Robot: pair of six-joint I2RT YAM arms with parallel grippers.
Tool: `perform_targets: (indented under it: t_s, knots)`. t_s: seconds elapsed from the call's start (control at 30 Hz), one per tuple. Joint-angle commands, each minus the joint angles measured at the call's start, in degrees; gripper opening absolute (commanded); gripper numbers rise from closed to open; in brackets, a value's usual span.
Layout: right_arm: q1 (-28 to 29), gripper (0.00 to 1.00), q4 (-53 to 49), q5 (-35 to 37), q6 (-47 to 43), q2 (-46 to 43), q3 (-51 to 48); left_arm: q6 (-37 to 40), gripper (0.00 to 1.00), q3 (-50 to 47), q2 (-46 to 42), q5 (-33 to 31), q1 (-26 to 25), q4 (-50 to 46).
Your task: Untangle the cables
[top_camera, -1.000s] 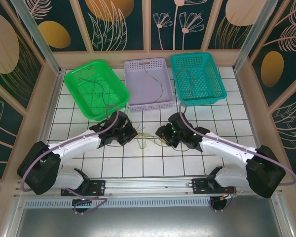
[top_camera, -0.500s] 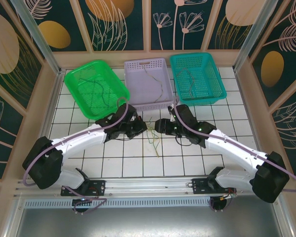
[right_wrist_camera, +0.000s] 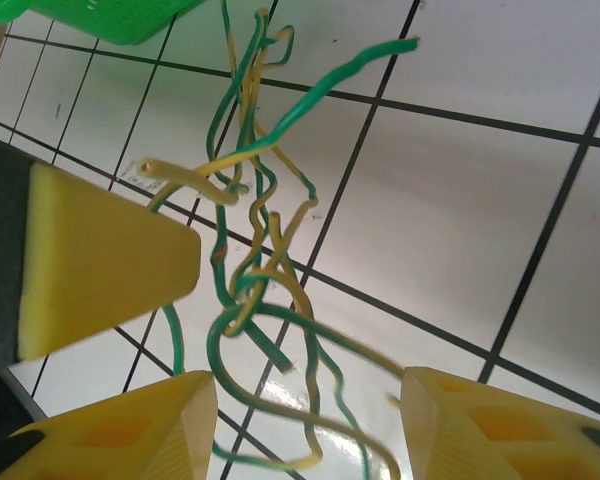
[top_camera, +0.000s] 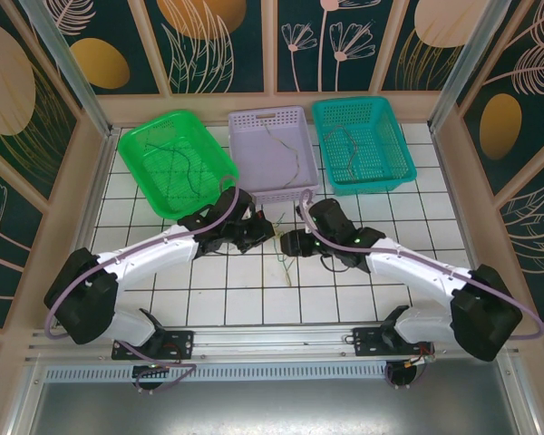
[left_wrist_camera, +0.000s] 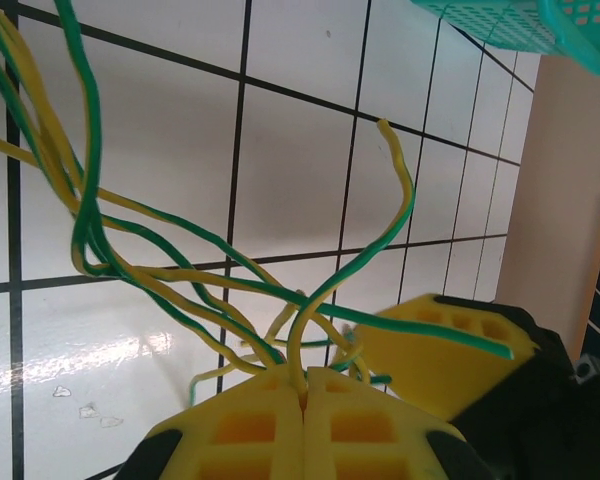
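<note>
Left claw [left_wrist_camera: 305,385], pinched shut on the yellow-green cables [left_wrist_camera: 180,260], anchors the bunch above the tabletop [top_camera: 227,299] so strands dangle apart; right claw [right_wrist_camera: 305,395], jaws apart, straddles the loops, apparently placed to draw one free.

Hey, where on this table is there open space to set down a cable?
Free: the tiles nearer than the cables, and the strip right of the teal basket. Crowded: mid-table, where the left tool and right tool meet at the cables.

Baskets: 3 – green basket [top_camera: 154,149], lilac basket [top_camera: 254,154], teal basket [top_camera: 381,136]. Arms [top_camera: 145,263]: 2. Cable bunch [right_wrist_camera: 260,285]: 1, yel/grn. Loose strands [top_camera: 189,172]: 3, 1 per basket.
</note>
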Motion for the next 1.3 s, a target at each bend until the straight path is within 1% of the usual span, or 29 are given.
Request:
perform_targets:
  t_s: [0.0,0.03,0.07,0.1,0.17,0.23,0.3,0.43,0.6,0.7,0.83,0.9,0.93,1.0,1.07,1.17,1.27]
  knots:
    - [0.3,0.52,4.8,-1.5,-0.2,2.2,0.4,1.0,0.0,1.7,0.4,1.8,-0.5,1.7]
    - [0.2,0.5,5.5,-1.3,0.0,3.0,0.3,0.7,0.0,1.7,0.3,1.8,-0.4,1.8]
    - [0.2,0.46,5.7,-1.2,0.2,3.8,0.5,0.6,0.0,1.7,0.1,1.8,-0.5,1.7]
    - [0.1,0.4,5.4,-0.7,0.4,4.7,0.8,0.3,0.0,1.7,-0.3,1.2,-0.5,1.2]
    - [0.1,0.3,4.7,0.5,0.9,5.2,1.0,0.0,0.0,1.8,-1.5,-0.5,-0.4,-0.5]
    - [-0.1,0.11,3.3,3.0,1.8,4.2,0.1,-0.6,0.0,1.5,-3.1,-2.4,-0.5,-2.2]
    - [-1.0,0.0,1.6,4.9,2.3,2.7,-1.2,-1.9,0.0,0.7,-4.7,-5.3,-0.4,-4.5]
    - [-4.6,0.0,-3.2,5.9,2.6,-1.8,-4.0,-6.5,0.0,-2.9,-10.2,-11.7,-0.5,-8.0]
    - [-7.9,0.0,-9.1,2.0,-1.4,-8.3,-4.2,-12.2,0.0,-7.5,-16.4,-15.8,-0.5,-9.4]
    - [-9.1,0.0,-13.1,0.6,-2.6,-9.5,-3.1,-13.9,0.0,-8.6,-18.6,-18.9,-0.5,-11.9]
    - [-11.2,0.0,-16.6,3.3,-0.7,-10.9,-3.3,-15.2,0.0,-9.6,-20.1,-22.4,-0.5,-14.1]
    - [-12.9,0.0,-18.5,5.7,1.8,-11.4,-2.9,-15.3,0.0,-9.2,-20.8,-24.8,-0.5,-16.8]
    - [-15.1,0.0,-19.4,6.1,2.9,-11.3,-2.8,-15.3,0.0,-9.0,-21.1,-25.6,-0.5,-17.8]
    - [-18.1,0.0,-20.6,7.2,5.2,-11.4,-2.5,-14.9,0.0,-9.0,-21.5,-26.6,-0.5,-19.4]
    - [-19.9,0.0,-21.5,9.3,7.2,-11.3,-2.2,-14.4,0.0,-9.4,-21.7,-26.3,-0.4,-19.7]
    - [-23.1,0.0,-21.7,10.1,8.7,-10.8,-2.3,-12.8,0.0,-9.6,-21.7,-24.8,-0.5,-19.4]
    - [-25.1,0.0,-23.3,12.7,9.9,-9.5,-1.4,-11.9,0.0,-8.4,-22.2,-25.9,-0.5,-22.4]
